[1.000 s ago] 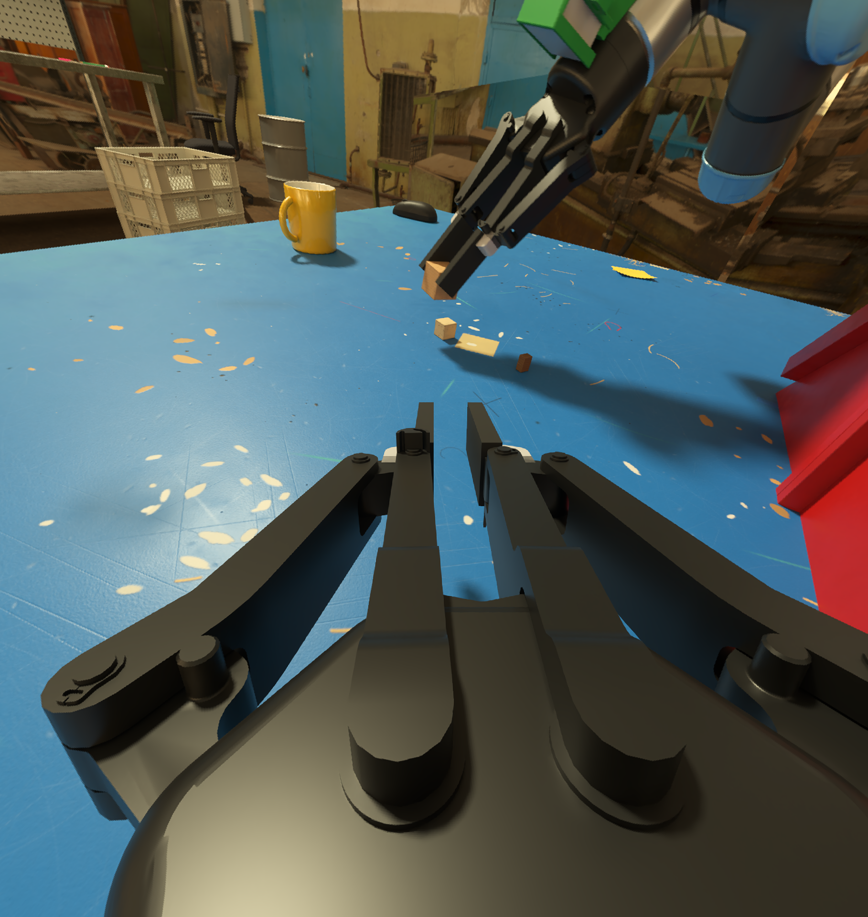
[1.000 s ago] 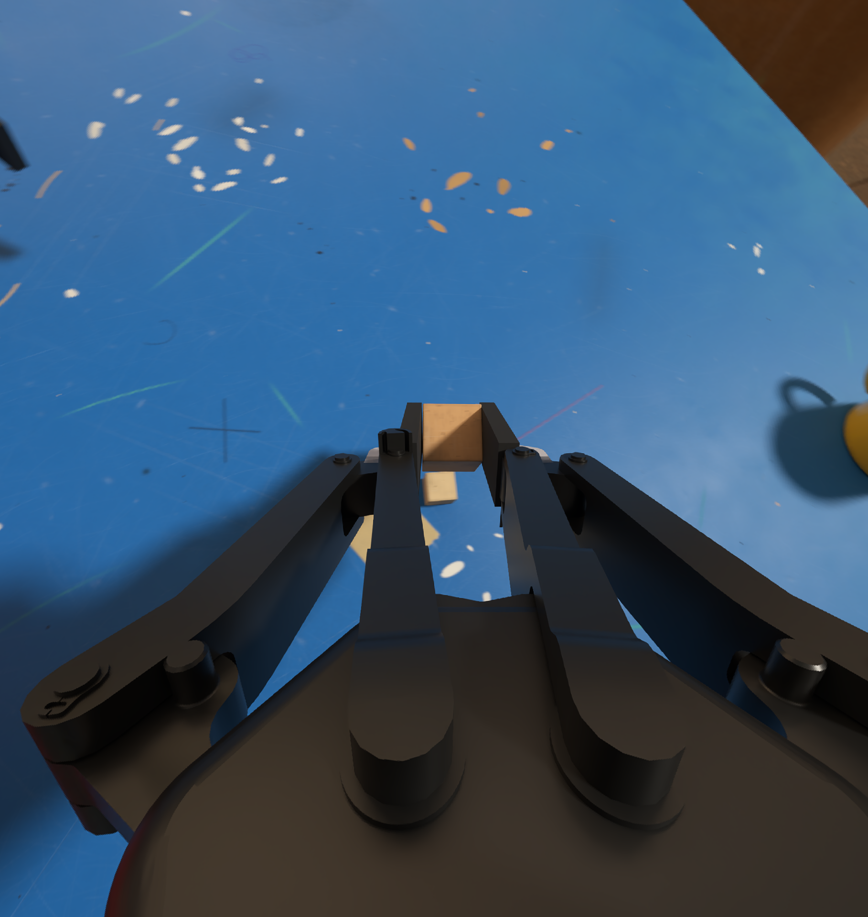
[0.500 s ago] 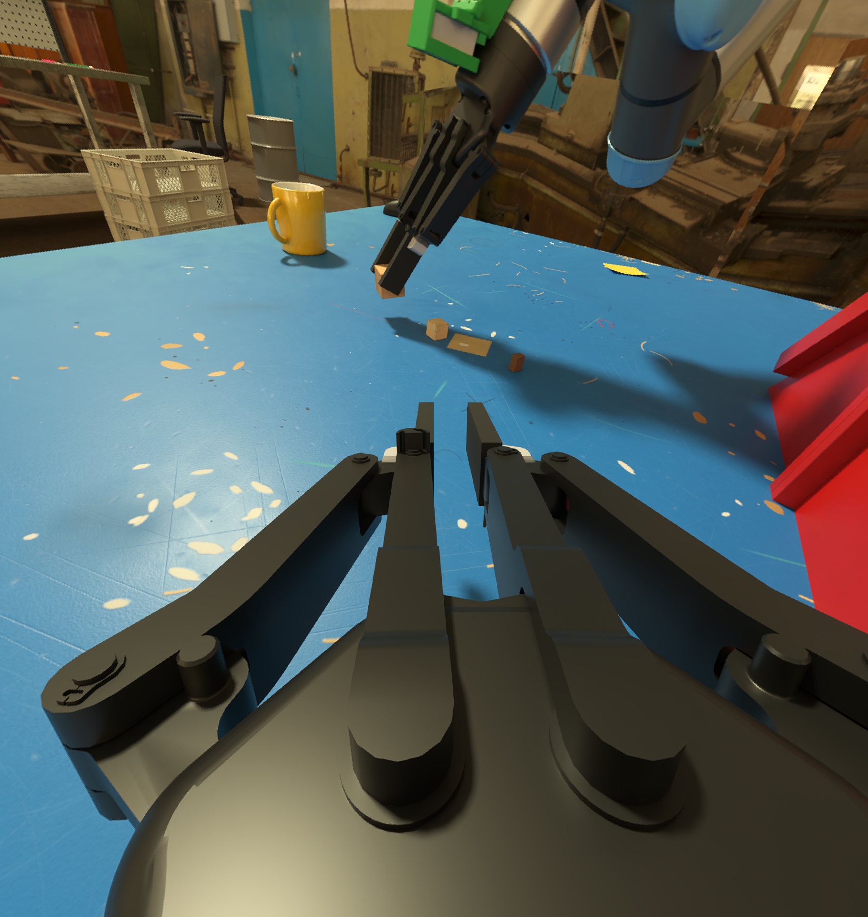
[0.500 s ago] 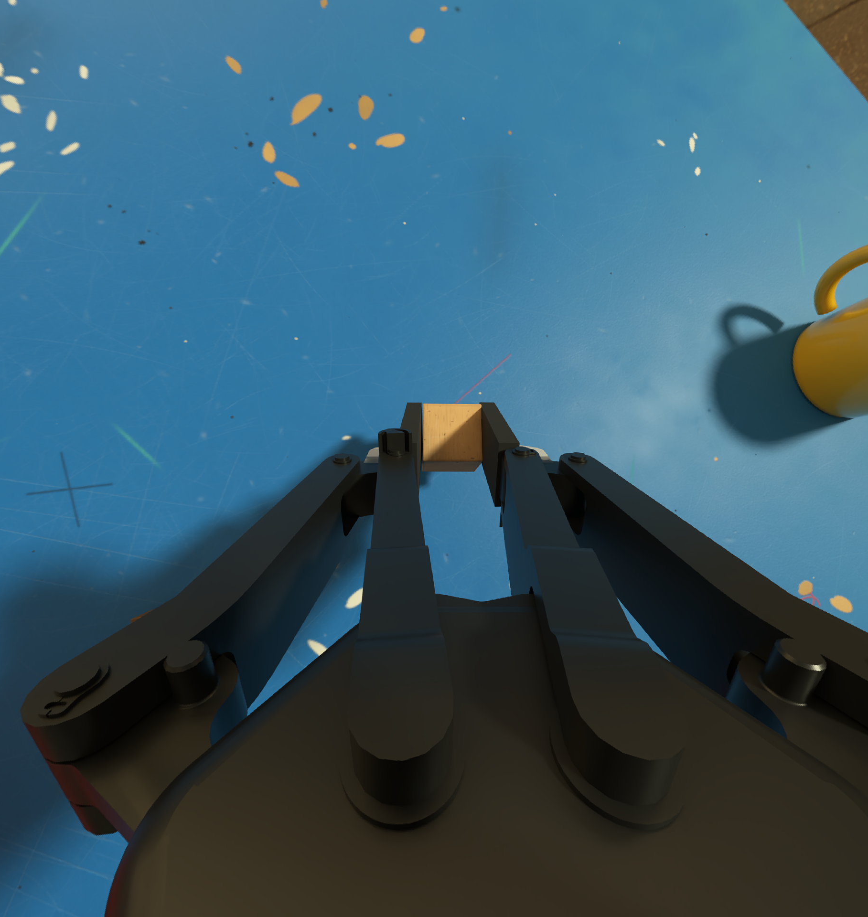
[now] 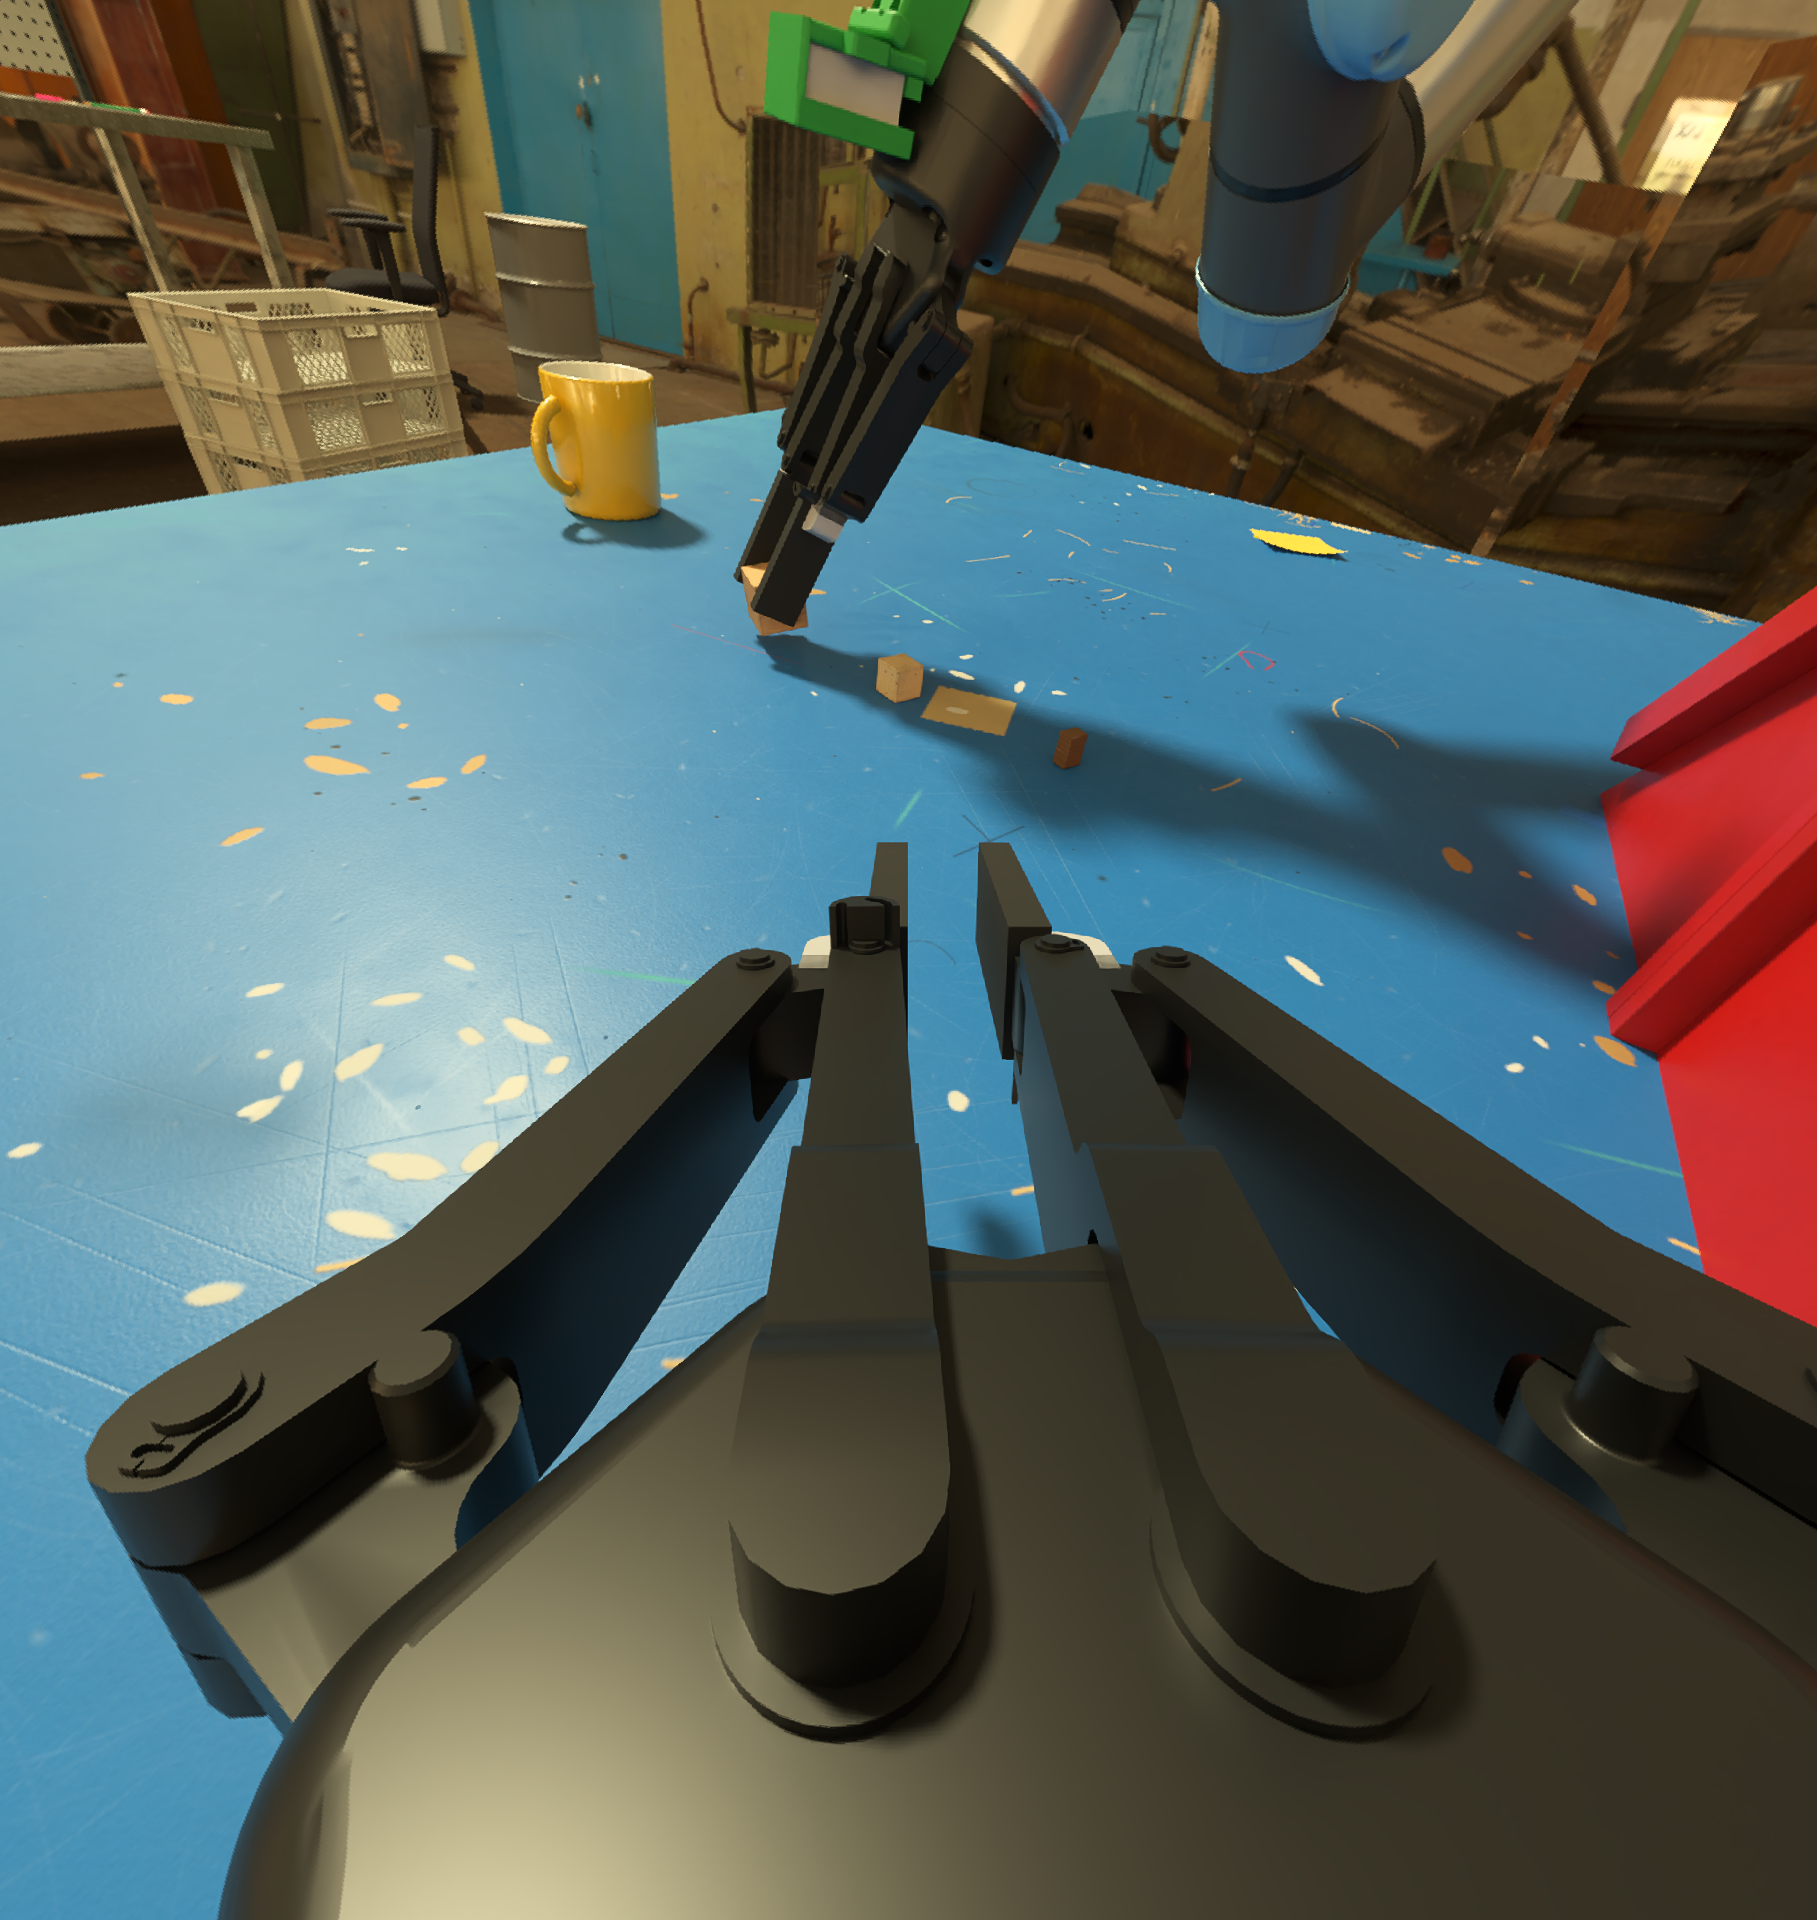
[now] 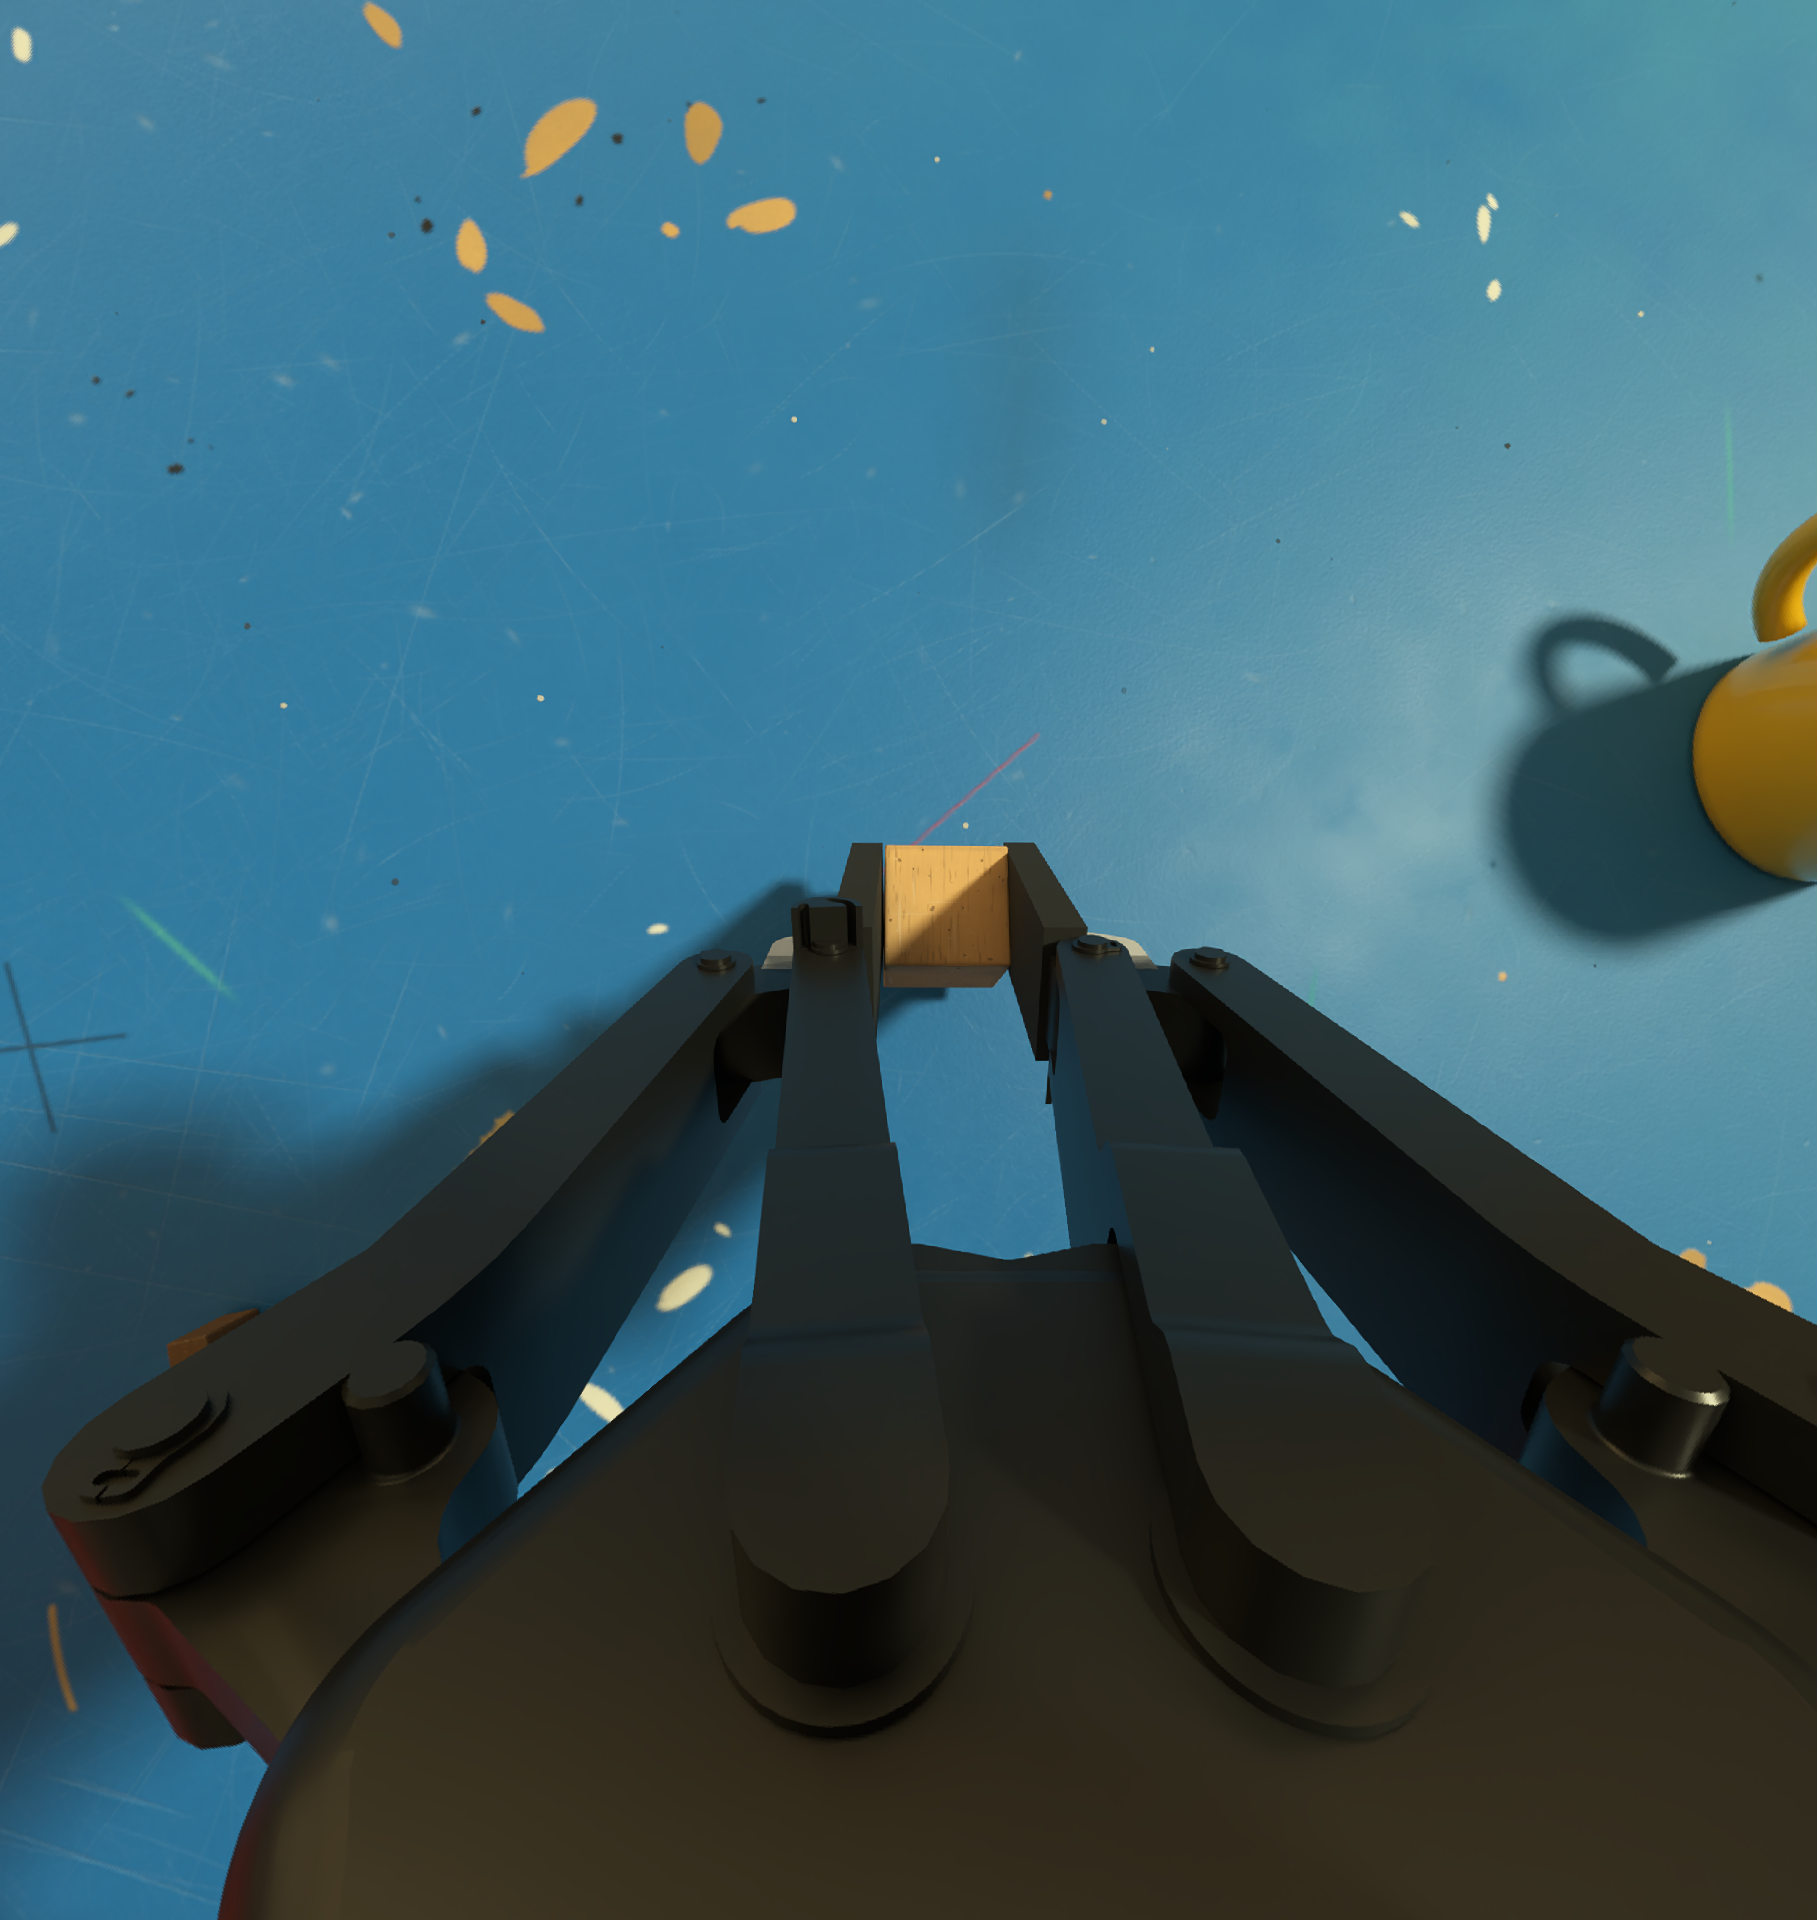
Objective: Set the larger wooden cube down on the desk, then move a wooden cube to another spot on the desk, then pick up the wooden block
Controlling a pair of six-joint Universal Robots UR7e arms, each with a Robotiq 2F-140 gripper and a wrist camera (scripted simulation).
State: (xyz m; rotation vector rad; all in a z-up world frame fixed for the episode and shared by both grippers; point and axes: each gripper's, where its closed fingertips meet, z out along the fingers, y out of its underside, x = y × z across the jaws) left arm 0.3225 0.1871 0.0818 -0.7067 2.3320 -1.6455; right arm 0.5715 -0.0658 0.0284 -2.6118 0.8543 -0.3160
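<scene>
Left wrist view, nearest first: the left gripper (image 5: 942, 868) hangs over the blue desk (image 5: 260, 883), its fingers drawn close together with a narrow gap and nothing between them. A red box (image 5: 1777, 935) sits close on its right. Farther out lie a small dark brown block (image 5: 1069, 747), a flat wooden tile (image 5: 968, 711) and the smaller wooden cube (image 5: 899, 677), all resting on the desk, near each other. Just beyond, the right gripper (image 5: 776, 606) reaches down, clamped on the larger wooden cube (image 6: 945, 904), held tilted with a corner at or just above the surface; I cannot tell if it touches. A yellow mug (image 5: 600, 441) stands near the far edge.
</scene>
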